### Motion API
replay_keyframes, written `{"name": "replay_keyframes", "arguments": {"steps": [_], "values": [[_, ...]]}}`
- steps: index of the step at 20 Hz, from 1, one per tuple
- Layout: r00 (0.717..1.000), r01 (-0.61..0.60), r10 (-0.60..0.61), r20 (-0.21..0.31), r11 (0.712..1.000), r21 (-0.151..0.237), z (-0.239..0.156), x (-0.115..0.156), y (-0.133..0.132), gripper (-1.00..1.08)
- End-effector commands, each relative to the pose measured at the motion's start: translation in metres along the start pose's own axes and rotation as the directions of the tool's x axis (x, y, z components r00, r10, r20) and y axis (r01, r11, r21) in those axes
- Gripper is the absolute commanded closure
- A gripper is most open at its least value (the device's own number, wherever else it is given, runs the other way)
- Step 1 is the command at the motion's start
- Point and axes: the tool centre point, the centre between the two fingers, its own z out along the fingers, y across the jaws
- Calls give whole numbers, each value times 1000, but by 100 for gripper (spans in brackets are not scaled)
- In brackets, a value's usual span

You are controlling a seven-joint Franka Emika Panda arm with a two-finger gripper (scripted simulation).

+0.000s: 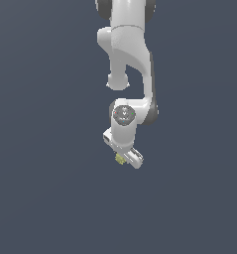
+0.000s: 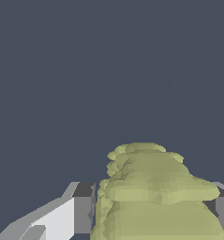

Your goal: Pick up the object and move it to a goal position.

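The object (image 1: 120, 159) is a small lumpy yellow-green chunk. In the exterior view it peeks out just under the white hand of the arm. My gripper (image 1: 124, 159) points down and is shut on it. In the wrist view the object (image 2: 155, 197) fills the space between the two fingers (image 2: 83, 208), with a grey pad pressed against each side of it. Most of the chunk is hidden by the hand in the exterior view.
The white Panda arm (image 1: 127, 49) comes down from the top of the exterior view. Around it there is only a flat dark blue-grey ground (image 1: 40, 198). No goal marker shows in either view.
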Motion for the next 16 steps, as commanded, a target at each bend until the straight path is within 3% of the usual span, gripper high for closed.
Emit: {"name": "replay_keyframes", "arguments": {"steps": [1, 9, 16], "values": [[1000, 0, 0, 1, 1000, -1, 1, 0, 1, 108], [1000, 0, 0, 0, 1000, 0, -13, 1, 4, 108], [1000, 0, 0, 0, 1000, 0, -54, 5, 16, 108]]}}
